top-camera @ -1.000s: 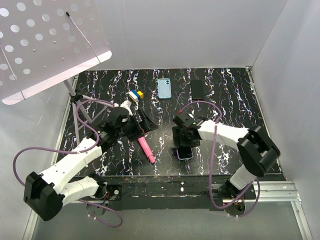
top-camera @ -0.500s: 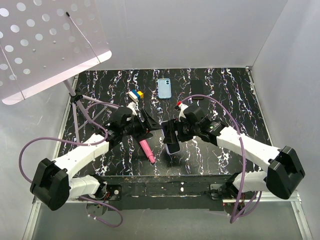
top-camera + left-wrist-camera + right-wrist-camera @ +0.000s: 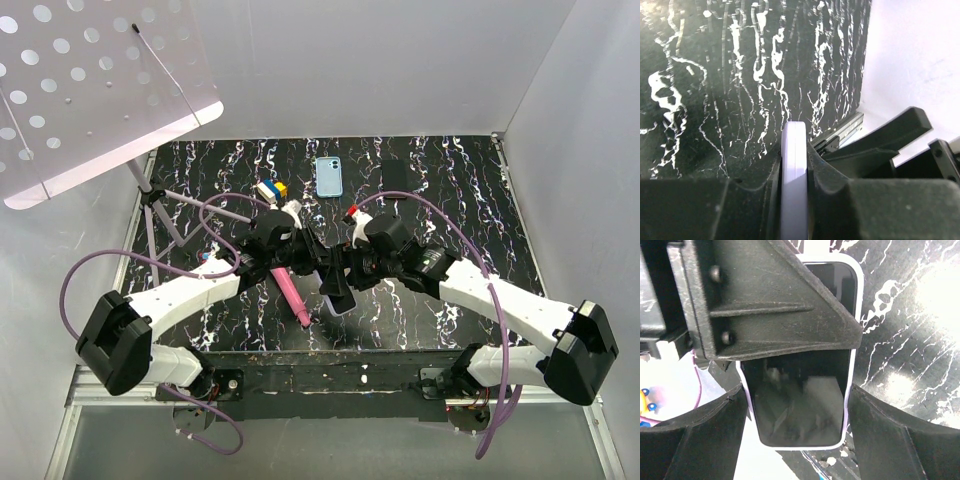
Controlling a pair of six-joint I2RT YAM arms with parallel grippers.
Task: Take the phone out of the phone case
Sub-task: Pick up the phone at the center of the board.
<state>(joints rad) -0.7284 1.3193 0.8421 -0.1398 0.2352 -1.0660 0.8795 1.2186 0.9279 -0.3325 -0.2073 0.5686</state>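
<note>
The phone (image 3: pixel 339 298), black-screened in a lilac phone case, hangs above the front middle of the marbled mat, held between both arms. My left gripper (image 3: pixel 322 268) is shut on it, its pads pressed flat on the front and back; in the left wrist view only the lilac phone case edge (image 3: pixel 794 170) shows, with the left gripper (image 3: pixel 794 161) around it. My right gripper (image 3: pixel 347 276) clamps the case's two long sides near one end. In the right wrist view the phone screen (image 3: pixel 800 405) fills the right gripper (image 3: pixel 796 412), and the left gripper's finger (image 3: pixel 770 305) covers the far half.
A pink marker (image 3: pixel 292 297) lies on the mat just left of the phone. A blue phone (image 3: pixel 328 176), a black slab (image 3: pixel 396 178) and a stack of coloured blocks (image 3: pixel 270 189) sit at the back. A perforated white board on a tripod (image 3: pixel 90 90) overhangs the left side.
My right arm lifted the phone off the mat and carried it left. My left arm swung right to meet it, and its jaws went from open to shut on the phone.
</note>
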